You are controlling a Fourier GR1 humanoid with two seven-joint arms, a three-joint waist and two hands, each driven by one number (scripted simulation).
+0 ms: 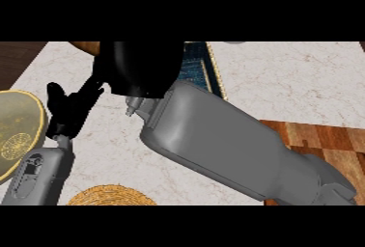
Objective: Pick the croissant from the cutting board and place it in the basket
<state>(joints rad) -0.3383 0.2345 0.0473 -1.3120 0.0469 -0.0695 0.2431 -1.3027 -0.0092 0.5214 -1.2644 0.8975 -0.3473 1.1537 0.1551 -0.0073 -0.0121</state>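
Croissant (87,47) sits under the right robot hand (139,67) — grip unclear — left robot hand (71,108) open.

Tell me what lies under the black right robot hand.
Under the black right robot hand: a blue patterned, gold-edged object and an orange-brown sliver. The rest is covered.

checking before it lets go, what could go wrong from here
1. The right hand and its forearm hide what lies under them; the croissant shows only as a brown sliver at the hand's edge, so where it would land cannot be checked.
2. The basket shows only part of its rim and blue inside beside the forearm; a release off its opening may put the croissant on the counter.
3. The left hand, open, sits close to the right; pulling back could brush it.
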